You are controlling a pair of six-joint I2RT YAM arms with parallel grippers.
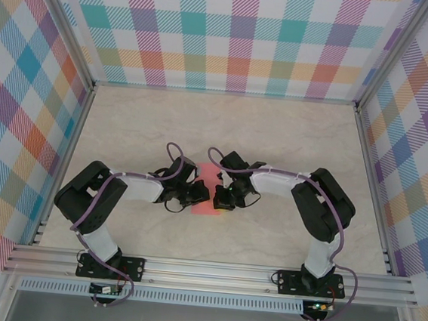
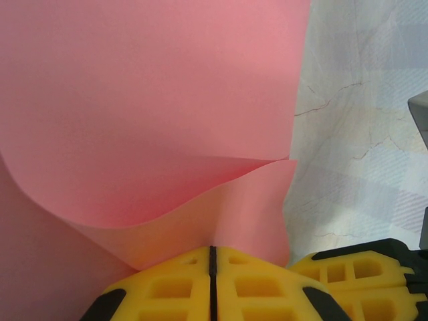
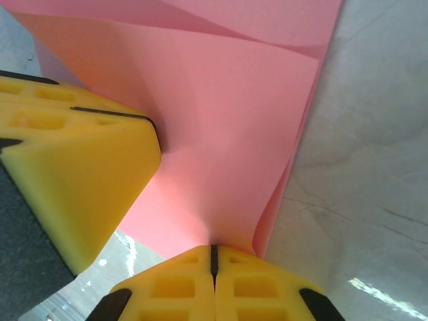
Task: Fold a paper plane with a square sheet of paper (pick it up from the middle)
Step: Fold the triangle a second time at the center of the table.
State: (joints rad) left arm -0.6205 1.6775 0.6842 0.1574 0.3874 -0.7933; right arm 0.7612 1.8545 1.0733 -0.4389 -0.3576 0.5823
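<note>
Two arms bolted to the aluminium rail (image 1: 211, 270) at the counter's (image 1: 292, 138) near edge bend inward and meet around the middle of the pale marble-patterned surface. There the left pincer (image 1: 193, 195) and the right pincer (image 1: 222, 198) face each other across the salmon-pink square sheet of paper (image 1: 204, 207). From above, the paper shows as a narrow upright strip between the two, roughly midway between the left and right edges. In the left wrist view, the left pincer (image 2: 212, 251) is closed, its yellow pads pressed together on the paper's (image 2: 154, 100) lower edge, where one layer curls over another. The right pincer's yellow fingers (image 2: 354, 274) sit just beside it. The right wrist view has the right pincer (image 3: 214, 247) likewise clamped shut on an edge of the sheet (image 3: 234, 120), which rises in creased, overlapping layers, with a finger (image 3: 80, 167) of the left pincer touching the paper close by. Beyond them, bare counter runs to the far edge, under plaid walls (image 1: 234, 33).
</note>
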